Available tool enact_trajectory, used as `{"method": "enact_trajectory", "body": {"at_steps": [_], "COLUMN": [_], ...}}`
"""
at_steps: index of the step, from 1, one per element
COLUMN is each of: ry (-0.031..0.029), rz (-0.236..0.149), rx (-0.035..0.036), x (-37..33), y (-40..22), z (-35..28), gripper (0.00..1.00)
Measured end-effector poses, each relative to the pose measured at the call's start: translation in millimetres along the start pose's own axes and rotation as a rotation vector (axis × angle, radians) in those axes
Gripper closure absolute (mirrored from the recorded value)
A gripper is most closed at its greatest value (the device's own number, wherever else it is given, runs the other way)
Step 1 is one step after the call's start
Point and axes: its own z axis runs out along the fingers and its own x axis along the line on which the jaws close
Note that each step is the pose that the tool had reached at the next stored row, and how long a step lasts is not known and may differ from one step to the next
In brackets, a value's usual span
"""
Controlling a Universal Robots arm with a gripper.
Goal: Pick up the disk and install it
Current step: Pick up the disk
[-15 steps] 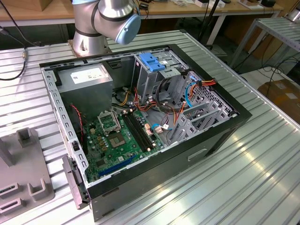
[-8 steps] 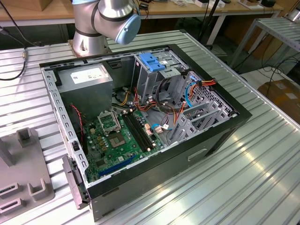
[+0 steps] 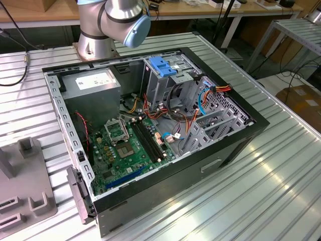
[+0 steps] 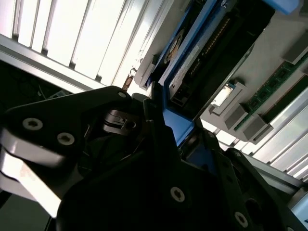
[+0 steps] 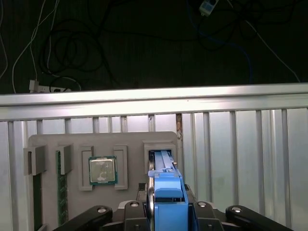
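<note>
Disk [image 5: 163, 166] on edge in grey fixture [image 5: 48, 142] slot, jaws gripping blue bracket [image 5: 168, 192]

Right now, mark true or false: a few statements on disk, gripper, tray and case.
1. The disk stands on edge in a slot of the grey tray. True.
2. The gripper hangs open, clear of the disk. False: it is shut on the disk's blue bracket.
3. A processor chip lies in the tray. True.
4. The computer case is closed. False: its side is open, with the motherboard showing.
</note>
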Motion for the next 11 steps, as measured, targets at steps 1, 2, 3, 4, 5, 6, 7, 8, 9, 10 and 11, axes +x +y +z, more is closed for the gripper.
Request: {"method": "enact_trajectory", "body": {"at_steps": [1,2,3,4,5,6,7,8,9,10,11], "ry": [0.0,0.0,0.0,0.0,0.0,0.0001,0.0002,0.0004,0.0004,0.0004,0.0004], "rz": [0.0,0.0,0.0,0.0,0.0,-0.004,-0.012,-0.022,-0.023,-0.023,-0.023], "rx": [0.0,0.0,0.0,0.0001,0.0,-0.0002,-0.0004,-0.0008,-0.0008,-0.0009,-0.0009], "x": [0.0,0.0,0.0,0.0,0.0,0.0,0.0,0.1,0.1,0.1,0.1], "y": [0.0,0.0,0.0,0.0,0.0,0.0,0.1,0.0,0.0,0.0,0.0], "z": [0.0,0.0,0.1,0.1,0.1,0.1,0.2,0.2,0.2,0.2,0.2], "gripper": [0.63,0.63,0.63,0.63,0.63,0.63,0.63,0.63,0.63,0.63,0.63]}}
